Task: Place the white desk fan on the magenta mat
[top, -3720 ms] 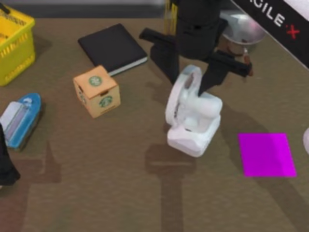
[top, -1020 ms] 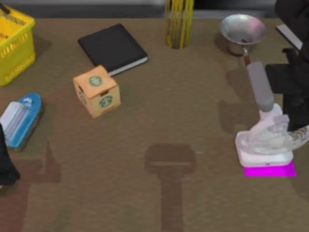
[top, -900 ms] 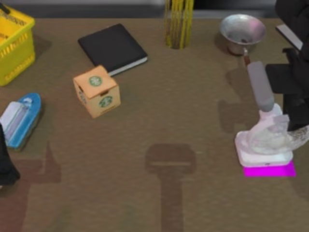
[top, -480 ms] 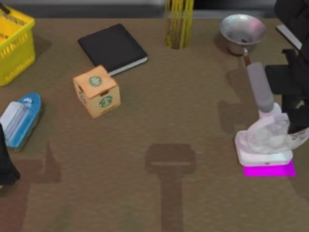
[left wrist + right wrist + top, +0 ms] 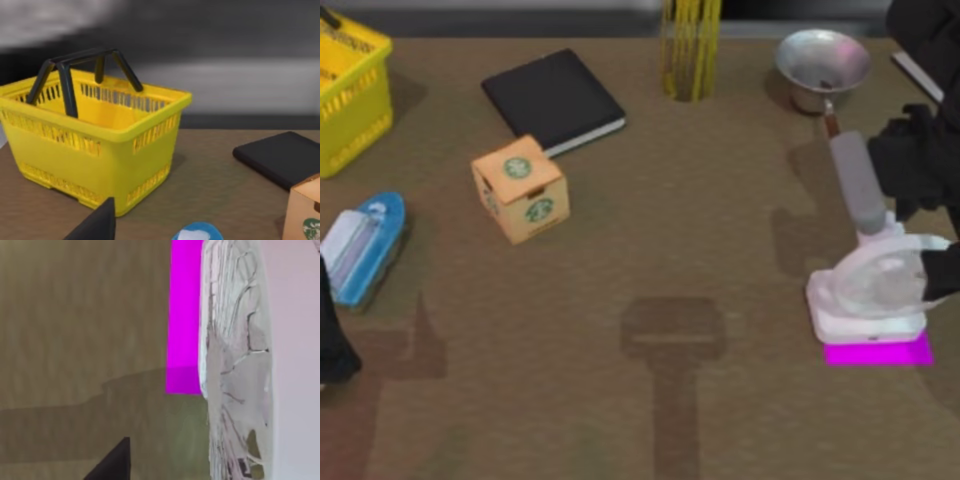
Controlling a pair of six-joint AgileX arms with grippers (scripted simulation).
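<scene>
The white desk fan (image 5: 872,292) stands with its blocky base on the magenta mat (image 5: 880,353) near the table's right side, covering most of it; a magenta strip shows along the front. My right gripper (image 5: 932,232) is at the right edge around the fan's ring grille, open, with its dark fingers apart from the fan. In the right wrist view the grille (image 5: 235,365) fills one side beside the mat (image 5: 184,315), and one dark fingertip (image 5: 116,462) stands clear of both. My left gripper (image 5: 328,345) is parked at the left edge, open.
A cardboard cube (image 5: 520,188) and a black notebook (image 5: 552,98) lie left of centre. A yellow basket (image 5: 350,95) and a blue-and-white object (image 5: 362,248) are at the far left. A silver bowl (image 5: 822,62) is behind the fan, with a grey cylinder (image 5: 855,185) slanting between them.
The fan went from the table's middle, held by my right gripper, to the mat. Over the last second the right gripper's fingers have spread away from it.
</scene>
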